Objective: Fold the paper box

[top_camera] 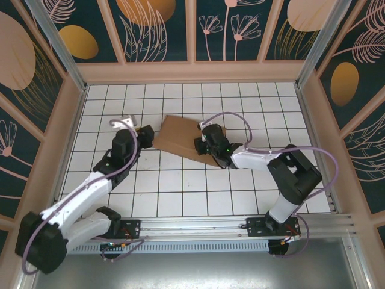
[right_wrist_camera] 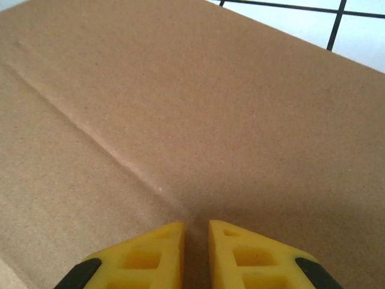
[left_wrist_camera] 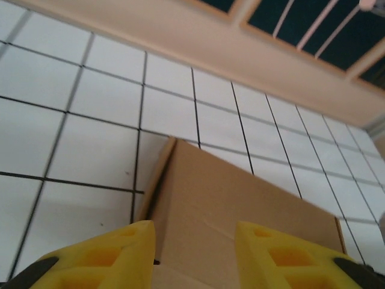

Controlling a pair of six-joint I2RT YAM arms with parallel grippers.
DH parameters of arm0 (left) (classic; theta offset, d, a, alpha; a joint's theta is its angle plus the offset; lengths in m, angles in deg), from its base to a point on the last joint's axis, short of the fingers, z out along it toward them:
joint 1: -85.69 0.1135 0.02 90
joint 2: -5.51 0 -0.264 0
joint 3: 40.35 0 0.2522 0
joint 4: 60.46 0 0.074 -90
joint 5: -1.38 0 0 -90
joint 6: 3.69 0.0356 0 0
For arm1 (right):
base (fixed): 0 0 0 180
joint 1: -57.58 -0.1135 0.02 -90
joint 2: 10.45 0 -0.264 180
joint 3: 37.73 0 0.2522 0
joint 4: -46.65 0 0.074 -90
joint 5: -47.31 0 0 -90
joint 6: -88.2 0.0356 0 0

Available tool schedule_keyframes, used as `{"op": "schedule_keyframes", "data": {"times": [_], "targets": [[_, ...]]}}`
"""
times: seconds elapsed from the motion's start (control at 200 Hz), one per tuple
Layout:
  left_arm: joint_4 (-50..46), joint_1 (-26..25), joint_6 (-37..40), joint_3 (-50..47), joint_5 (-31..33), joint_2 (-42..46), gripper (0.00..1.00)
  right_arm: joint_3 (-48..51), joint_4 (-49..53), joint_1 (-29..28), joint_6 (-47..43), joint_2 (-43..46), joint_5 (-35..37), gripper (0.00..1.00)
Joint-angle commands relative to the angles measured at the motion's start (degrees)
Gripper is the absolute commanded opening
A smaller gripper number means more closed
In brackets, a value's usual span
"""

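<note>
The paper box (top_camera: 179, 139) is plain brown cardboard lying folded flat on the white tiles, set at a slant. My left gripper (top_camera: 148, 136) is at its left end. In the left wrist view the yellow fingers (left_wrist_camera: 129, 253) stand apart, with a corner of the box (left_wrist_camera: 240, 192) running between them; its left edge shows a dark gap. My right gripper (top_camera: 204, 143) hovers over the box's right half. The right wrist view has its fingertips (right_wrist_camera: 163, 241) almost together above the cardboard (right_wrist_camera: 180, 90), nothing between them, beside a diagonal crease.
White tiled floor (top_camera: 180, 186) surrounds the box. Tall wood-framed walls (top_camera: 192, 72) close in the back and both sides. A metal rail (top_camera: 198, 226) carrying the arm bases runs along the near edge.
</note>
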Motion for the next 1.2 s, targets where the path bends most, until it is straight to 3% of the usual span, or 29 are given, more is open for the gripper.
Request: {"op": "schedule_keyframes", "data": {"times": [0.0,0.09,0.185,0.34,0.405,0.5,0.57,0.641,0.661,0.711,0.741,0.846,0.926,1.081,1.196], "targets": [[-1.1,0.0,2.8,4.3,-4.5,-2.8,0.41,0.3,10.0,0.1,-1.0,-1.3,3.2,0.19],[-4.6,1.8,2.5,8.8,-6.6,-7.0,0.35,0.2,8.4,0.1,-1.6,3.7,3.6,0.18],[-6.9,5.5,1.7,13.2,-13.0,-12.0,0.33,-1.8,8.3,0.1,-2.5,9.1,5.5,0.19],[-11.8,8.0,6.4,20.8,-14.6,-18.7,0.47,-4.7,7.7,0.8,-0.4,16.3,9.6,0.2],[-14.6,9.0,7.5,23.6,-16.8,-22.6,0.5,-3.4,5.9,2.4,0.6,19.7,6.3,0.16],[-17.4,9.7,8.0,26.4,-22.6,-27.4,0.5,-1.7,6.3,7.7,4.4,23.6,-3.0,0.02],[-18.6,9.7,7.7,26.8,-24.9,-28.9,0.49,-2.6,11.1,13.2,7.6,23.5,-12.4,0.1],[-19.8,9.7,8.5,26.4,-25.8,-29.5,0.51,-3.4,17.8,17.3,11.8,22.4,-14.1,0.19],[-20.3,9.7,8.8,26.3,-25.3,-29.8,0.52,-2.9,18.1,18.1,12.0,22.5,-15.1,0.24],[-21.3,9.7,9.6,26.2,-23.9,-30.3,0.55,-0.2,17.4,18.7,12.6,23.7,-15.2,0.48],[-21.6,9.7,10.2,26.0,-23.5,-30.5,0.56,0.9,18.0,18.8,13.6,24.1,-14.0,0.54],[-22.3,9.8,10.6,25.8,-25.4,-32.5,0.58,-1.0,24.5,21.6,16.1,20.5,-19.8,0.64],[-21.9,9.8,9.3,25.2,-27.8,-33.4,0.58,1.0,22.8,21.9,17.9,18.7,-24.7,0.66],[-19.5,9.8,6.9,22.8,-32.1,-32.4,0.54,3.4,23.7,22.3,17.6,17.8,-19.4,0.67],[-19.3,9.8,6.0,22.3,-34.5,-32.6,0.53,3.8,24.1,23.1,17.5,17.2,-21.8,0.7]]}}
